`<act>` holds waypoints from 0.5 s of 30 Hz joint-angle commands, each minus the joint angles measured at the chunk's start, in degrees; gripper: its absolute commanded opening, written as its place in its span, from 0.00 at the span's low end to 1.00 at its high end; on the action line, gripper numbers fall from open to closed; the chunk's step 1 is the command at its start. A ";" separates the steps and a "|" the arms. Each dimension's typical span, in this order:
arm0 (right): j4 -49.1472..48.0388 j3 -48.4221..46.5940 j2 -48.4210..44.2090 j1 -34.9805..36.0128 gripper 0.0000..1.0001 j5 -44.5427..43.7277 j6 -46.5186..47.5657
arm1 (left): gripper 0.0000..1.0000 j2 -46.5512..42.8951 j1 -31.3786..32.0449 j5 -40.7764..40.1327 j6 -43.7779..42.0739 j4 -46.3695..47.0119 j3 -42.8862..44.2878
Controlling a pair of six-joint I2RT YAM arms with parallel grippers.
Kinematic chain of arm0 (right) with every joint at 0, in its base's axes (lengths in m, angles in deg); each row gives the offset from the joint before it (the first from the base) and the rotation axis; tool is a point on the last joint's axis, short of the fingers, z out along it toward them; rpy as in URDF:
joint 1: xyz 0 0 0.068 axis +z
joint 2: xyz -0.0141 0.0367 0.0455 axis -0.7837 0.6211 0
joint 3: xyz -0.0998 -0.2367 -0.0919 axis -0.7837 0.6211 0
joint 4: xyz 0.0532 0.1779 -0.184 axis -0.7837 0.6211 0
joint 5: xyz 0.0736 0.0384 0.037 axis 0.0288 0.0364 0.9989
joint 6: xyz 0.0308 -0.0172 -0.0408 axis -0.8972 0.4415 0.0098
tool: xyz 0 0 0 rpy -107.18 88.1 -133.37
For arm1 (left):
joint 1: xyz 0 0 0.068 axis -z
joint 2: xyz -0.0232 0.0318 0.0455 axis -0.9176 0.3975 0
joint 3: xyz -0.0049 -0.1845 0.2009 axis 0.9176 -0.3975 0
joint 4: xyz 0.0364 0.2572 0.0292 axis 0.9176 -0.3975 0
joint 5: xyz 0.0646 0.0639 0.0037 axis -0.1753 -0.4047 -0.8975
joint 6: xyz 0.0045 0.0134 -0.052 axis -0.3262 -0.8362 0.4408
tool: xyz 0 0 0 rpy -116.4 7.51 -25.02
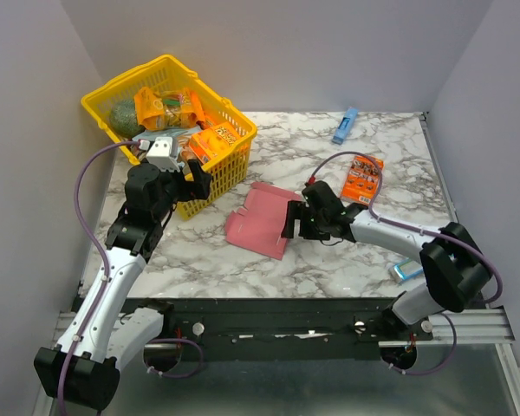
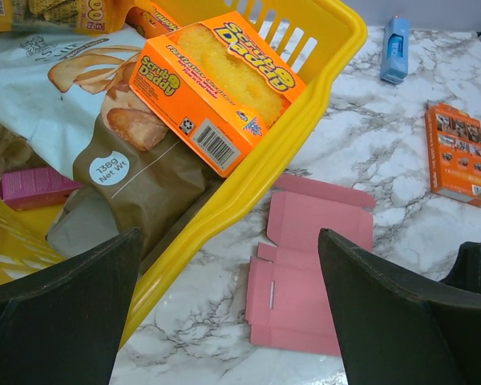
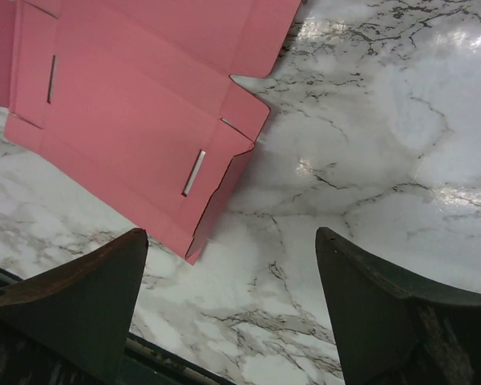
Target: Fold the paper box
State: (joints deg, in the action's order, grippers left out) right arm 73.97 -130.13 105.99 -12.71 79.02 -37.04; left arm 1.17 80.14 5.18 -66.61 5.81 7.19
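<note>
Pink card, flat on the marble table (image 1: 329, 260): that's the paper box (image 1: 262, 221), lying unfolded mid-table, just right of the yellow basket (image 1: 169, 62). Its long axis runs from the near side toward the far wall, leaning a little rightward at the far end, and the long closing flap sits at that far end.

My right gripper (image 1: 293, 221) is at the sheet's right-hand edge, fingers spread wide with nothing between them. In the right wrist view the card lies up and left of the gap, and one small side flap is tipped up off the marble, throwing a shadow (whether a finger touches the card, I cannot tell).

My left gripper (image 1: 199, 182) hangs over the basket's near-right wall, likewise spread and holding nothing. Its wrist camera looks past the yellow rim down onto the sheet.

Edges now: the sheet's left edge is near the basket wall but apart from it, a strip of marble between. To the right, marble runs on to the orange snack box (image 1: 362, 179), well apart from the sheet, and the slim blue box (image 1: 345, 126) lies farther back. Toward me, veined marble separates the sheet's near edge from the table's front edge.
</note>
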 commanded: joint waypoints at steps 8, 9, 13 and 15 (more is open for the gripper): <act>-0.63 -5.34 8.24 1.01 0.84 -1.59 -2.17 | 0.99 -0.20 -0.20 2.77 0.32 1.13 -0.78; -0.63 -5.43 8.59 1.09 0.84 -1.50 -2.08 | 0.99 -0.38 -0.20 2.69 0.32 1.13 -0.78; -0.63 -5.79 10.52 1.10 0.73 -0.02 -2.17 | 0.99 -0.20 -0.20 2.77 0.32 1.04 -0.78; -0.63 -5.79 11.14 1.10 0.66 0.52 -2.43 | 0.99 -0.20 -0.20 2.95 0.32 1.04 -0.69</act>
State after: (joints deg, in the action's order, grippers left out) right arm 73.73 -134.41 114.91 -11.94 78.41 -38.46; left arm 1.17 80.14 6.54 -66.57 6.09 7.19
